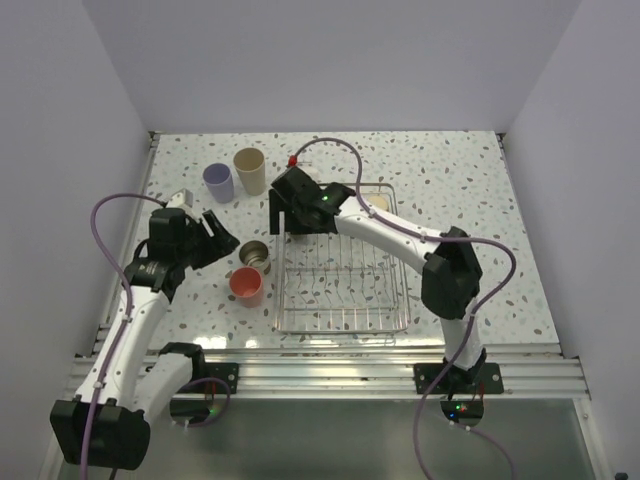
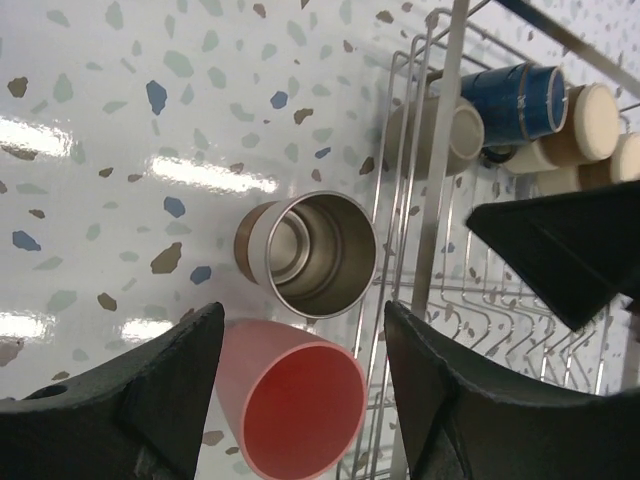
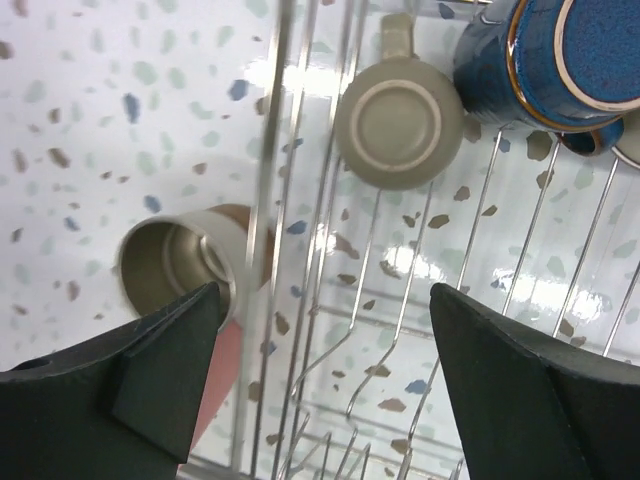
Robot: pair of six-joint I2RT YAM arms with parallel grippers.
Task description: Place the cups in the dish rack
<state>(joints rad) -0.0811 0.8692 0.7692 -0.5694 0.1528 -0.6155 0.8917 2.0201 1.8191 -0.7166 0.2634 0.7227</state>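
Now — left gripper [image 2: 300, 322] apart near coral-pink cup [image 2: 290, 400] | right gripper [image 3: 325, 300] apart over dish rack [image 3: 272, 150] rim

Below the left hand [image 2: 305, 318], a steel cup [image 2: 305, 250] and a coral-pink cup [image 2: 295, 405] stand upright beside the wire dish rack [image 2: 432, 200]. Inside it, under the right hand [image 3: 325, 300], a beige mug [image 3: 398, 120] and dark blue mug [image 3: 570, 60] sit inverted. Beyond the left hand stand a lavender tumbler [image 1: 218, 182] and beige tumbler [image 1: 250, 170].

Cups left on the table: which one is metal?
The steel cup, upright beside the dish rack, just behind the coral-pink cup. Its inside is reflective; the lavender cup and beige cup farther back are plain coloured.
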